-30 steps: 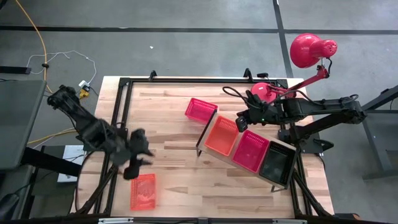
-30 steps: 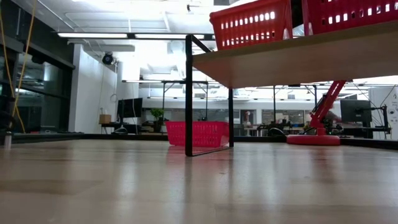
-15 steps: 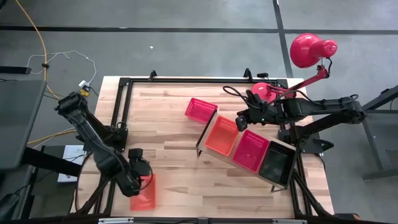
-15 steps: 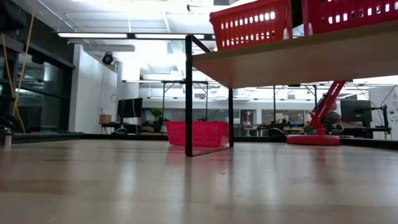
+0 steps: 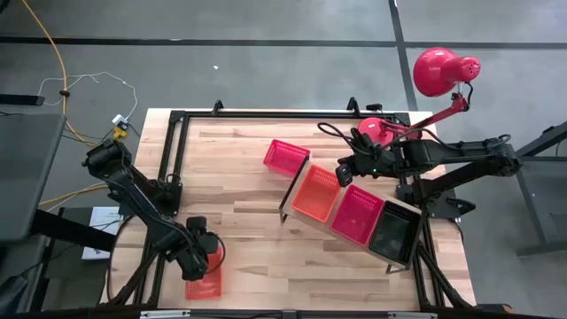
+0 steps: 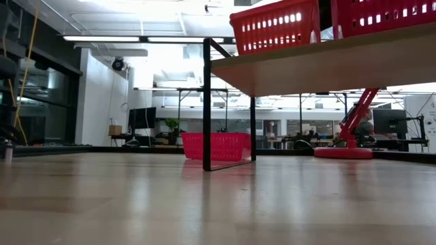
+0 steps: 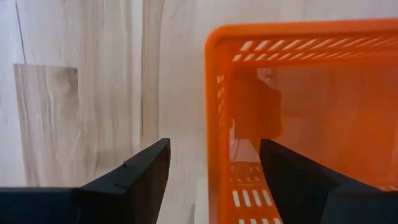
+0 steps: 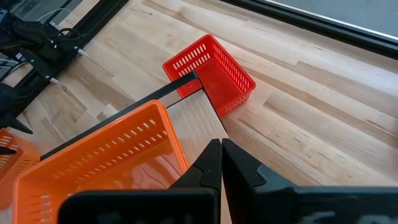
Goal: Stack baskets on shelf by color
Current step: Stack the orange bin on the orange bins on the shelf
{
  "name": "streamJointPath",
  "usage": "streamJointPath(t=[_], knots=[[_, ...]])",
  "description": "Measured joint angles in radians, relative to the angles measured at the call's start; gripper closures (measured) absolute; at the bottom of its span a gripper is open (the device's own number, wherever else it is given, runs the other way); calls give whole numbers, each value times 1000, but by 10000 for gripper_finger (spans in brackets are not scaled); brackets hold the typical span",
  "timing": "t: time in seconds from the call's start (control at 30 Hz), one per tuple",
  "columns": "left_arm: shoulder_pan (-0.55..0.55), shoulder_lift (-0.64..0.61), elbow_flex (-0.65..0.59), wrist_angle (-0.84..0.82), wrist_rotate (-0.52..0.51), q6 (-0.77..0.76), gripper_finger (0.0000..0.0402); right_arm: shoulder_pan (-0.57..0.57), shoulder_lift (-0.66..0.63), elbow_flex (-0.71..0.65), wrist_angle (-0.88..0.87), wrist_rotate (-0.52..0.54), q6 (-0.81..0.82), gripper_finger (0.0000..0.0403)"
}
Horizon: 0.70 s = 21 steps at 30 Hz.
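Near the table's front left an orange basket (image 5: 205, 282) (image 7: 298, 112) rests flat on the wood. My left gripper (image 5: 202, 257) (image 7: 214, 180) points down over it, open, one finger outside a side wall (image 7: 214, 124) near a corner and one above the basket's inside. On the shelf (image 8: 198, 118) (image 6: 320, 64) sit an orange basket (image 5: 316, 195), a red one (image 5: 359, 214) and a black one (image 5: 394, 232). Another red basket (image 5: 286, 157) (image 8: 208, 71) stands on the table by the shelf's bracket end. My right gripper (image 5: 345, 168) (image 8: 221, 155) hangs shut above the shelf.
A red desk lamp (image 5: 438, 71) stands at the far right, with its round base (image 5: 376, 131) on the table behind the right arm. A black metal frame (image 5: 173, 159) runs along the table's left and far edges. Bare wood (image 5: 239, 213) lies between the shelf and the left arm.
My left gripper has come down and toward the table's near edge, tipping until it points straight down, and now stands over the orange basket at the front left. The basket has stayed where it was.
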Motion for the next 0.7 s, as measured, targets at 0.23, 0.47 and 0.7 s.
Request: streamJointPath(t=[0.23,0.47,0.7], knots=[[0,0,-19,1,-7,-5,242,0,0,0,-7,1,0,403],[18,-2,-19,7,107,68,390,0,0,0,-9,1,0,403],[92,-88,38,-73,86,148,399,0,0,0,6,2,-3,403]])
